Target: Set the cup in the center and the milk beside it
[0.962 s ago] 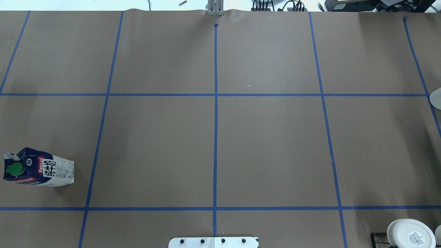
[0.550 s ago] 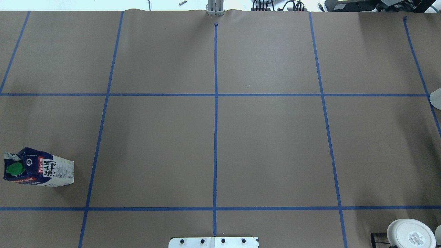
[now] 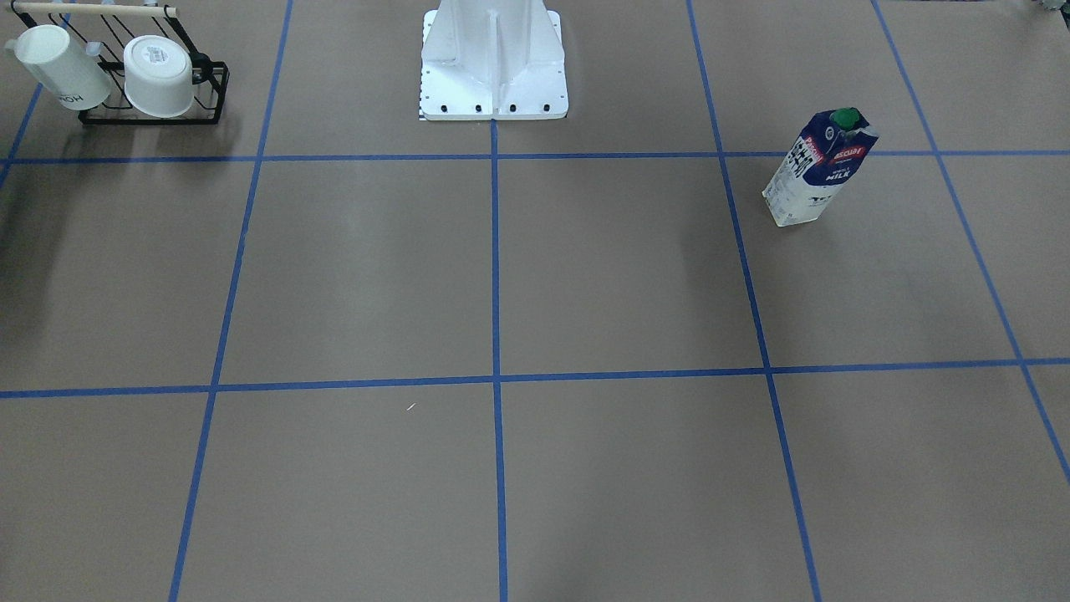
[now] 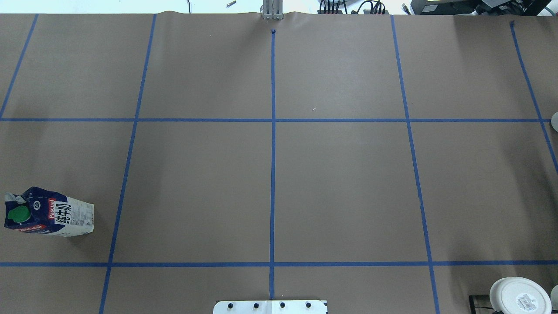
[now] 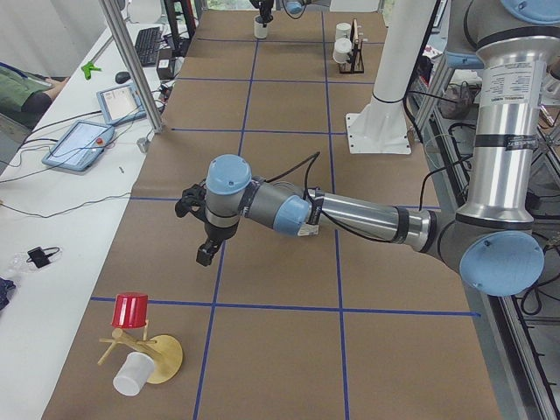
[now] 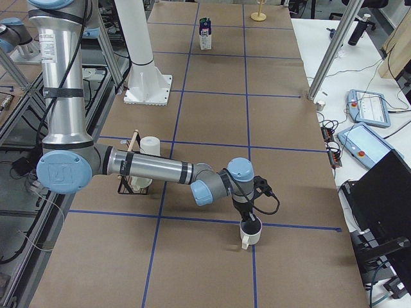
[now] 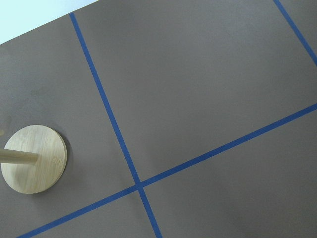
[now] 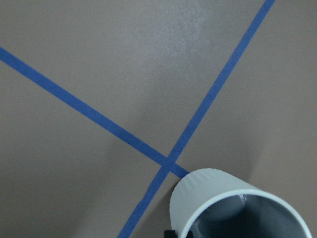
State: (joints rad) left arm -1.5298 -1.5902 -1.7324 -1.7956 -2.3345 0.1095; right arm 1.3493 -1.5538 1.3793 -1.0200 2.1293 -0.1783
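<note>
Exterior right gives us the clearest look: the right tool [image 6: 250,218] points straight down at the cup [image 6: 251,235], its tip at the rim. It is nearly shut, and most likely has hold of the wall. The right wrist view shows the cup's rim and inside, with a dark fingertip at its wall.

The cup stands upright, mouth up, long axis vertical, its handle showing on that camera's side. It sits just beside a tape cross [image 8: 170,163] at the robot's right end of the tabletop [image 4: 340,187]. So the cup lies directly under the right tool, and the middle of the tabletop lies well off toward the robot's left. We judge the coming move to be a lift and a long carry that way by the right arm, plainly the nearer one.

The left tool [image 5: 205,255] hangs over bare tabletop toward the left end, touching nothing we can see; its opening we cannot tell. The milk [image 4: 49,213] stands upright on the robot's left side, near the robot's edge, well apart from both the cup and the middle. The left arm is the nearer to it.
</note>
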